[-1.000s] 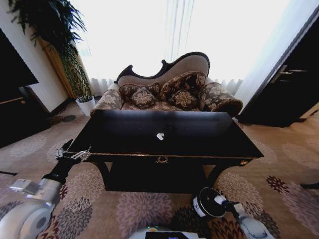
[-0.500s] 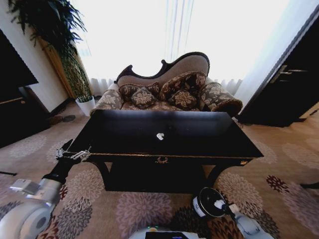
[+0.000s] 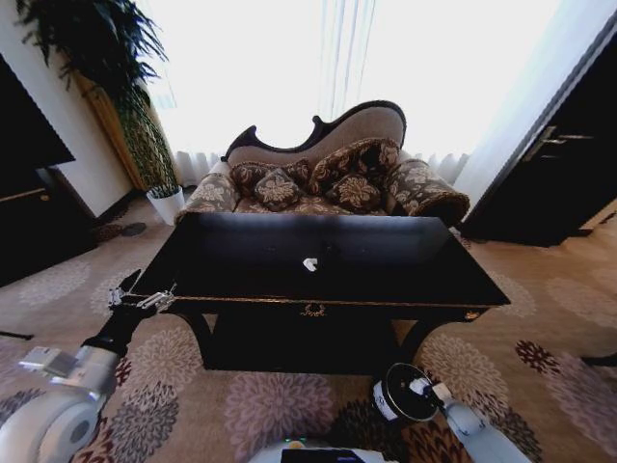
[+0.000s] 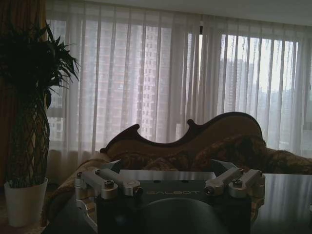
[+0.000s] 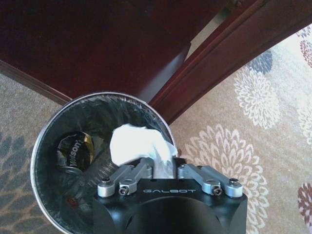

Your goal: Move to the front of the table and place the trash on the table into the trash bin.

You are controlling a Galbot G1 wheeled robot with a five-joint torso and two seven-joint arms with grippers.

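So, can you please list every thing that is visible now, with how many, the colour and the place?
table: one, glossy black, before the robot.
small scrap: one, white, on the table's middle.
trash bin: one, black, on the carpet in front of the table.
dark wrapper: one, inside the bin.
white tissue: one, over the bin.
sofa: one, patterned, behind the table.
potted plant: one, far left.
left gripper: open, at the table's left corner.
right gripper: shut on the tissue, above the bin.

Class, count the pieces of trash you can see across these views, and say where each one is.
3. A small white scrap lies mid-table; the right gripper holds white tissue over the trash bin; a dark wrapper lies inside. More may be hidden.
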